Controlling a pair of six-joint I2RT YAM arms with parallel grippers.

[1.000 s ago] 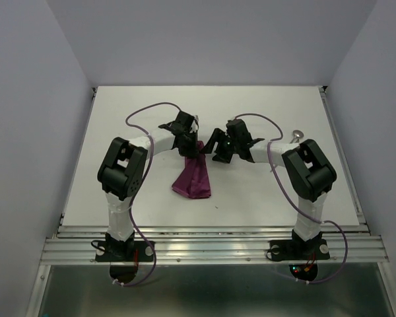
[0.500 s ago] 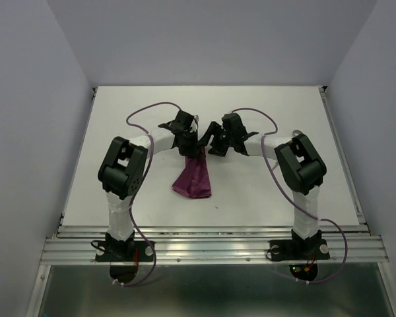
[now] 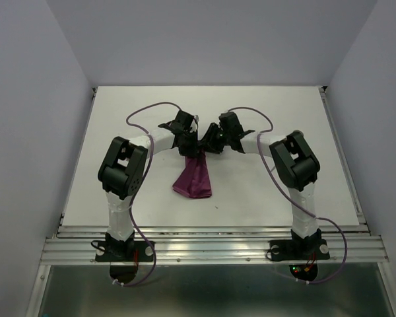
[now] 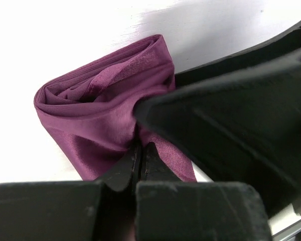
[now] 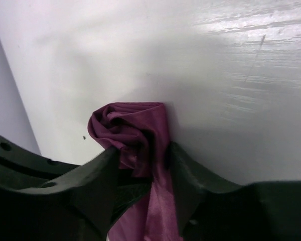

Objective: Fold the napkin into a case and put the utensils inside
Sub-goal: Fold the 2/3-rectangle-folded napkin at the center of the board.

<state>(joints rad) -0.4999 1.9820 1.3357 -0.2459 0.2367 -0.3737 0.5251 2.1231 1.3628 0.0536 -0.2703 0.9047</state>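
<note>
Pinching the far end of the napkin (image 3: pixel 193 177) tight in the left gripper (image 4: pixel 140 153), with the right gripper (image 5: pixel 143 158) half-wide astride the same bunched end (pressing or merely flanking, cannot tell). Lying mid-table as a crumpled narrow strip, not yet a flat case; utensils to the right, mostly hidden under the right arm, so folding and loading both left. Open table (image 3: pixel 284 191) to left, right and far; less room toward the near edge

White table (image 3: pixel 264 198) with a metal rail (image 3: pixel 211 244) along the near edge, carrying near its centre a plum-purple napkin (image 3: pixel 193 179) bunched into a narrow folded strip, widest at the near end and tapering toward the far end, with a small dark speck (image 3: pixel 214 206) just beside the near-right corner.
</note>
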